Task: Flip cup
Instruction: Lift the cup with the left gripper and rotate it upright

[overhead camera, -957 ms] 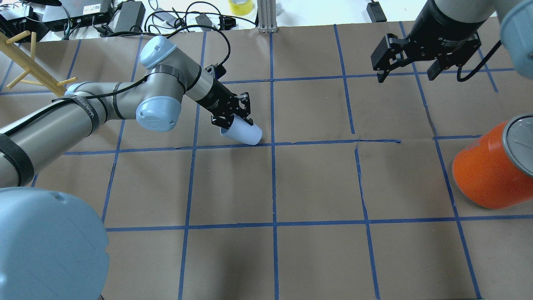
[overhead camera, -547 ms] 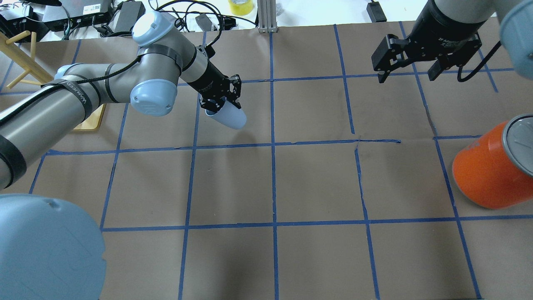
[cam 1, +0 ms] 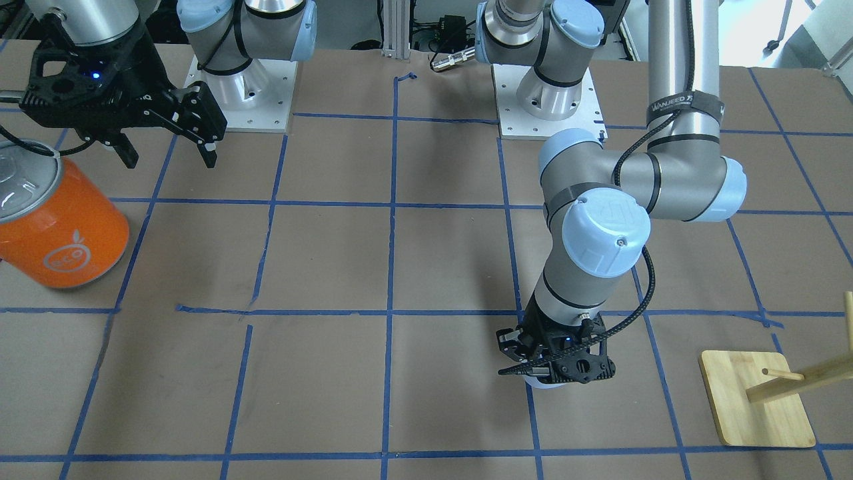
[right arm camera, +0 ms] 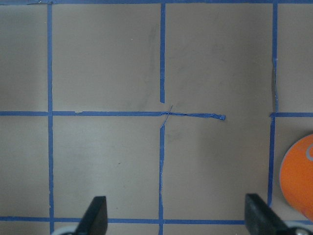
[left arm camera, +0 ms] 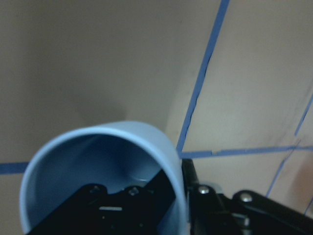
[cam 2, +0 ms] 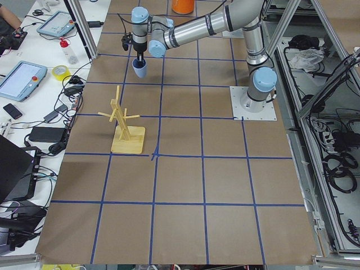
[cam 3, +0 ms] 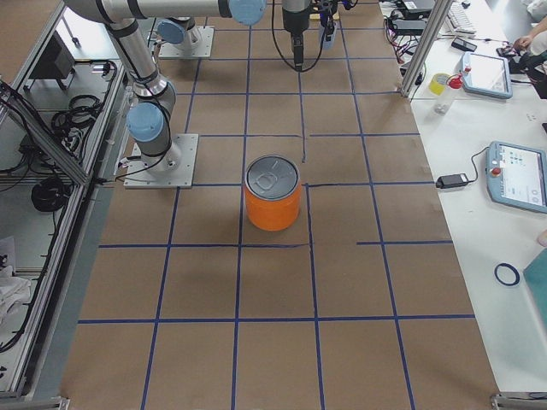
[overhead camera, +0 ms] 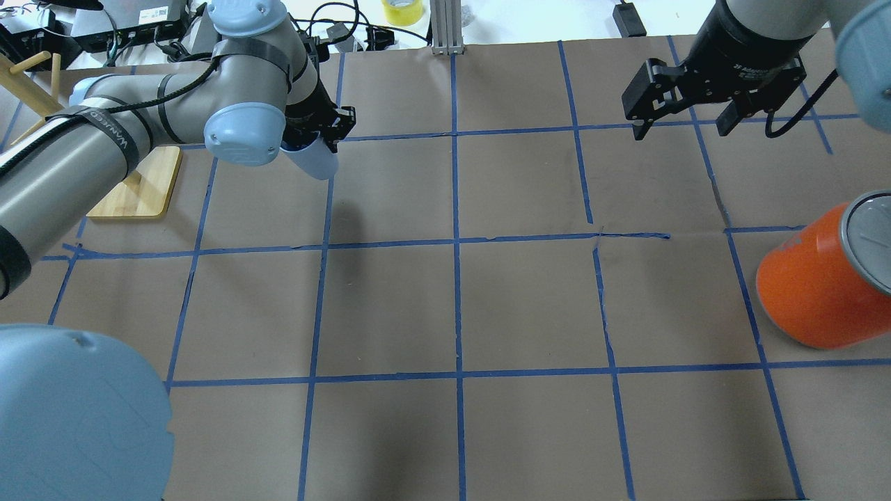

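Cup (cam 1: 536, 385) mostly behind left end effector (cam 1: 554, 365)

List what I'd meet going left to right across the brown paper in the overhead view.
wooden rack → cup held by the left gripper → right gripper, open → orange can

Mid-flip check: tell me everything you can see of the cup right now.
The cup is a small, plain tumbler, pale lavender-blue and matte like plastic. It is tapered, has no handle, and is bluer inside. The left gripper pinches its wall at the rim, with one finger inside and the other outside. It hangs roughly upright, mouth up and base down. Its shadow lies apart from it on the brown paper, so it seems lifted clear. Nothing else touches it.
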Action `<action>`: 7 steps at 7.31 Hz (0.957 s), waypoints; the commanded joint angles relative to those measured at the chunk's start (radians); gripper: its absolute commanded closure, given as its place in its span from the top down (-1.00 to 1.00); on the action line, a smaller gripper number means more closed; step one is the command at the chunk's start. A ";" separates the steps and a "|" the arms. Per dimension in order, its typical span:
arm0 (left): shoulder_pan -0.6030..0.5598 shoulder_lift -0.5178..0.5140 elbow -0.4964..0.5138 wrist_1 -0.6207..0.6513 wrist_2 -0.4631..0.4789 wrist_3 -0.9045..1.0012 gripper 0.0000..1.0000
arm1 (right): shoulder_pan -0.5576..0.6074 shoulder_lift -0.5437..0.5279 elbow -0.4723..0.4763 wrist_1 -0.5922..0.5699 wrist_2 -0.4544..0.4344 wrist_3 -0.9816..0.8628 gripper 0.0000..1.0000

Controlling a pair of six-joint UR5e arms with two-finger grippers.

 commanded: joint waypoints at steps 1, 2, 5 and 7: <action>0.035 -0.028 -0.008 0.048 0.076 0.064 -1.00 | 0.000 -0.001 0.000 0.001 -0.002 0.000 1.00; 0.075 -0.032 -0.018 0.048 0.078 0.102 -1.00 | 0.000 -0.001 0.000 0.000 -0.002 -0.002 1.00; 0.091 -0.055 -0.023 0.050 0.081 0.130 -1.00 | 0.000 -0.001 0.000 0.003 0.000 0.000 1.00; 0.092 -0.071 -0.029 0.050 0.084 0.130 -1.00 | 0.000 -0.001 0.000 0.003 0.000 0.000 1.00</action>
